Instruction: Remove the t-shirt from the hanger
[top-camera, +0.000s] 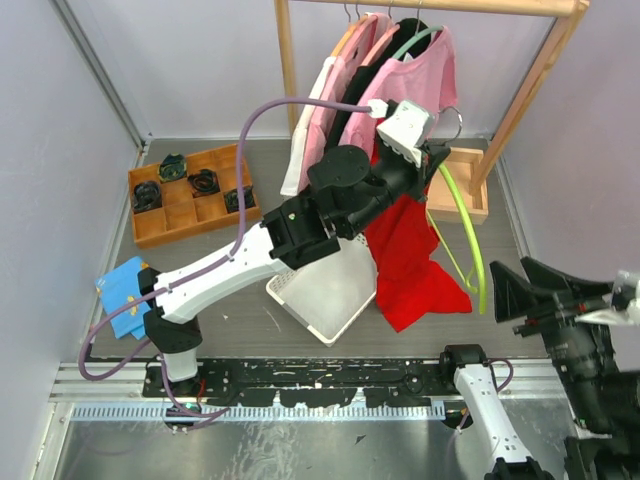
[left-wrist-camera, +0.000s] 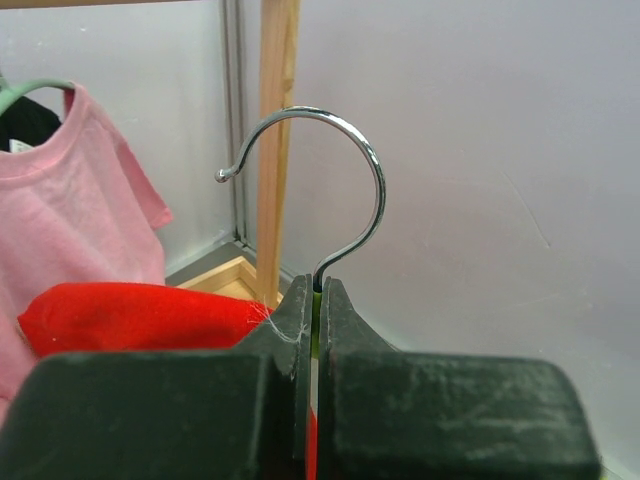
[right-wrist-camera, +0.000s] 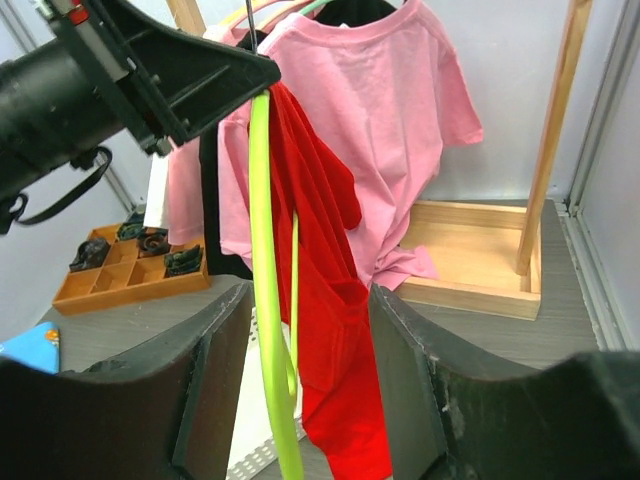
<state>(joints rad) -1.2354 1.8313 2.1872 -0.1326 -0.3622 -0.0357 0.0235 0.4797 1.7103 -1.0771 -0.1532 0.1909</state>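
Left gripper (left-wrist-camera: 315, 300) clamped shut on neck of lime-green plastic hanger (right-wrist-camera: 262, 250).
Red fabric t-shirt (top-camera: 410, 260) hung partly off hanger; right gripper (right-wrist-camera: 310, 310) at its 3 o'clock, fingers wide, empty.

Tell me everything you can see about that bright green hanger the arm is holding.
The hanger is a thin lime-green loop, plastic by the look of it, with a shiny metal hook on top. It is off the rail and tilted steeply, one side curving downward. The left gripper is shut on its neck just below the hook. A red t-shirt hangs from it, draped along one side.
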